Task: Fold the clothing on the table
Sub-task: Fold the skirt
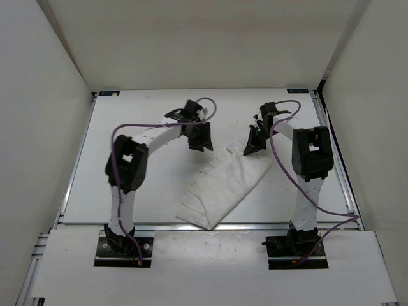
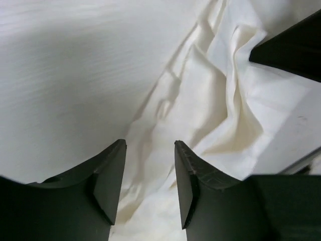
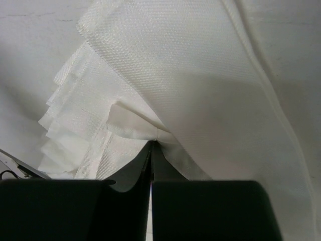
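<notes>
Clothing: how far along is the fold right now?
Done: the clothing lies as a narrow, layered strip slanting across the table, so a lengthwise fold looks made. In hand: the right claw is shut on its far end; the left claw is open above it, holding nothing. Left: probably folding the strip across, end to end.

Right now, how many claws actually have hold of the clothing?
1. The right claw is shut on a pinch of the clothing at its far right end. The left claw stands open over the far edge, holding nothing.
</notes>
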Motion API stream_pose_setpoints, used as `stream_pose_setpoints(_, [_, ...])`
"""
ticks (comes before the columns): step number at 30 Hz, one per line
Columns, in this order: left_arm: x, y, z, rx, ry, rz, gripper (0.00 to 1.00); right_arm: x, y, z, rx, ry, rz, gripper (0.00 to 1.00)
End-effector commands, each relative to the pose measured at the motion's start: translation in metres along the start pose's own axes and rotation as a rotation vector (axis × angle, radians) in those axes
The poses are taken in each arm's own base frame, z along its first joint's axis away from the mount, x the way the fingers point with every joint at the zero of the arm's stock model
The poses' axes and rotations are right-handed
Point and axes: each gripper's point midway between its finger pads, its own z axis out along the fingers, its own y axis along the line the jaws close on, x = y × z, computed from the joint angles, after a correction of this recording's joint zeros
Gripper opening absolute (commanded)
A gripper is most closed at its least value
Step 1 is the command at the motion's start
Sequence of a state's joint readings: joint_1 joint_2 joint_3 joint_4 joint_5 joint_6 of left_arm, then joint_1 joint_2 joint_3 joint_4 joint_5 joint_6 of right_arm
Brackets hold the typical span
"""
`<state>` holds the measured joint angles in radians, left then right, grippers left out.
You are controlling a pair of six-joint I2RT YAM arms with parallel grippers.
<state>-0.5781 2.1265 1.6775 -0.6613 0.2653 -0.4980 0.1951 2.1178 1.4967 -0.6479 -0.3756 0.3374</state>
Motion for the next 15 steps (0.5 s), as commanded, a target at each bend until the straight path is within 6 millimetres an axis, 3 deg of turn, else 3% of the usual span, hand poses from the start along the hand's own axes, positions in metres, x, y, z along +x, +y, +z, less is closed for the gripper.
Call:
stream_pose_setpoints(1, [-0.039, 0.005, -0.095, 0.098, -0.223, -0.064, 0.55, 0.012, -0.02, 0.015, 0.098, 0.054, 0.012, 0.0])
stream_pose_setpoints(2, [-0.045, 0.012, -0.12, 0.113, -0.277, -0.083, 0.56, 0.013, -0.02, 0.014, 0.1, 0.058, 0.018, 0.0])
stream_pose_setpoints(3, [-0.033, 0.021, -0.132, 0.117, -0.282, -0.118, 0.56, 0.015, -0.019, 0.016, 0.1, 0.065, 0.019, 0.0])
stream_pose_setpoints(4, [-0.015, 0.036, -0.129, 0.097, -0.25, -0.159, 0.55, 0.016, -0.019, 0.016, 0.1, 0.07, 0.021, 0.0])
stream_pose_setpoints(5, [-0.012, 0.041, -0.144, 0.093, -0.278, -0.172, 0.56, 0.018, -0.016, 0.016, 0.096, 0.075, 0.016, 0.0])
stream_pose_setpoints(6, [0.006, 0.05, -0.148, 0.079, -0.279, -0.184, 0.56, 0.016, -0.018, 0.015, 0.101, 0.074, 0.029, 0.0])
stream_pose_setpoints(7, [0.027, 0.06, -0.141, 0.052, -0.256, -0.222, 0.58, 0.018, -0.016, 0.017, 0.101, 0.081, 0.021, 0.0])
stream_pose_setpoints(8, [0.028, 0.059, -0.15, 0.059, -0.3, -0.229, 0.57, 0.023, -0.016, 0.019, 0.106, 0.101, 0.023, 0.0])
stream_pose_setpoints(10, [0.059, 0.069, -0.136, 0.047, -0.261, -0.274, 0.56, 0.022, -0.013, 0.017, 0.103, 0.098, 0.005, 0.0])
stream_pose_setpoints(15, [0.077, 0.044, -0.114, 0.015, -0.208, -0.239, 0.56, 0.022, -0.015, 0.017, 0.11, 0.119, 0.006, 0.0])
